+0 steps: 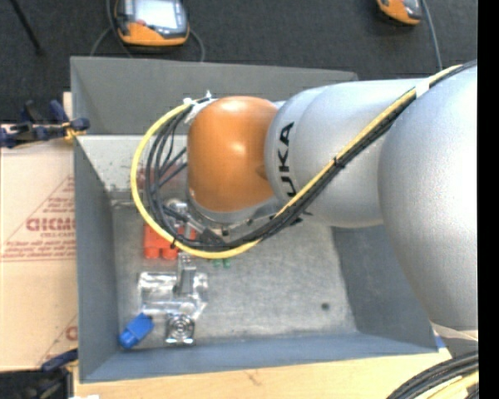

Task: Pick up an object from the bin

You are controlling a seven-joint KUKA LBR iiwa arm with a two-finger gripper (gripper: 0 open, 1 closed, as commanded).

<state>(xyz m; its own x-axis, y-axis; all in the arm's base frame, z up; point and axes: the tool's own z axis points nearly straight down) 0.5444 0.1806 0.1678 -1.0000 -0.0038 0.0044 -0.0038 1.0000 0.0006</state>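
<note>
Tool (180,321), spread impossible to tell, sits over the orange-red block near the bin's (92,248) left wall.

Grey metal bin (274,302), orange-red block (157,243) near its left wall, blue piece (135,332) in the bottom-left corner.

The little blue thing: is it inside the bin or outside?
Inside: the blue thing lies on the floor of the bin, at its lower-left corner, beside a clear plastic piece.
</note>
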